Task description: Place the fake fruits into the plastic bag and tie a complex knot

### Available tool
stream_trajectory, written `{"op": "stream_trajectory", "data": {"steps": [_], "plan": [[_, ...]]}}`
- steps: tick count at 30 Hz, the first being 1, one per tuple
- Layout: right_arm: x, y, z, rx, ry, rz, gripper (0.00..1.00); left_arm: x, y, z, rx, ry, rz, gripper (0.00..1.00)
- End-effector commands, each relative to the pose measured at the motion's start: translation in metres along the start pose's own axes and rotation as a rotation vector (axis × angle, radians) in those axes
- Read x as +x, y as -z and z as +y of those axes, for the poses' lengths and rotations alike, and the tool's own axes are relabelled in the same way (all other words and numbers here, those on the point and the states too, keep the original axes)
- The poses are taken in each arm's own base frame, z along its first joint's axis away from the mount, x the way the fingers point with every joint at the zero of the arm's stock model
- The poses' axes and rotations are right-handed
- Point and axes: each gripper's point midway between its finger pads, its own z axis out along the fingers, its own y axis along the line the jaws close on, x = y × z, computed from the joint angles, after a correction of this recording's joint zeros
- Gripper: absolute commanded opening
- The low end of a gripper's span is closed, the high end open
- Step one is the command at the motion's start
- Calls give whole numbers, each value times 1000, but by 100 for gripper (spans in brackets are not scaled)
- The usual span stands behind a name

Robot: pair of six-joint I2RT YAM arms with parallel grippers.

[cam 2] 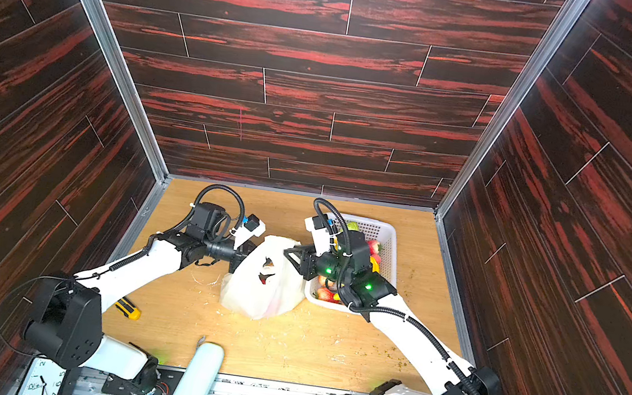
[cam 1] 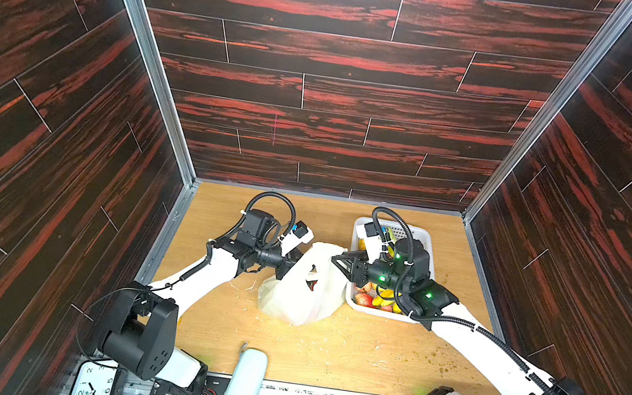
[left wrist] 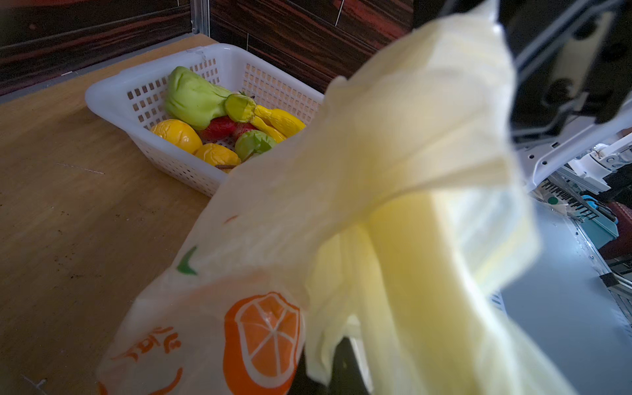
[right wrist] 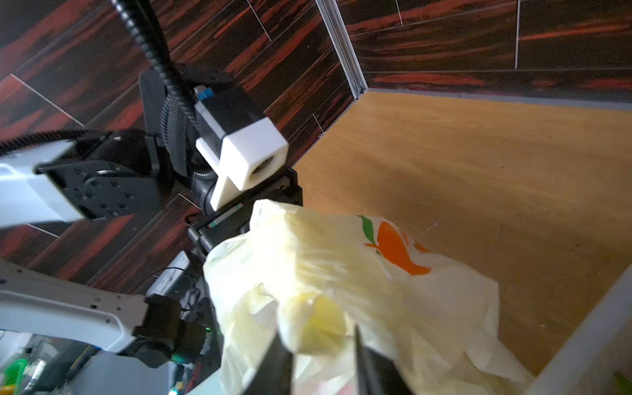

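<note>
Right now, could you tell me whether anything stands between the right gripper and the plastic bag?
Nothing visible does: the right gripper is at the plastic bag, its fingers flanking a bunched fold of film.

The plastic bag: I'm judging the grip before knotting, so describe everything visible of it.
The plastic bag is thin, translucent cream film, crumpled, printed with orange slices and orange lettering. It stands on the wooden table beside the white basket, its top pulled upward. The left gripper is shut on its top edge; a bunched fold lies between the fingers of the right gripper.
</note>
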Motion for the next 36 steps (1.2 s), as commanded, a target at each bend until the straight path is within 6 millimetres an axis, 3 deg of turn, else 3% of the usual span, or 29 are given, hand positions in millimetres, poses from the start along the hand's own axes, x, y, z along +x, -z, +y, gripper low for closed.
{"op": "stream_trajectory", "data": {"steps": [1,6,25,36], "plan": [[-10,-1,4,1,15,-16,16,-17,7,-8,-7,-71,-23,0],[-8,5,-2,50,20,-8,0,-16,9,-4,-48,-76,-16,0],[1,33,9,76,-5,20,0,-27,21,17,-236,-30,-91,0],[7,43,-2,170,-65,61,0,-23,42,35,-432,47,-158,0]]}}
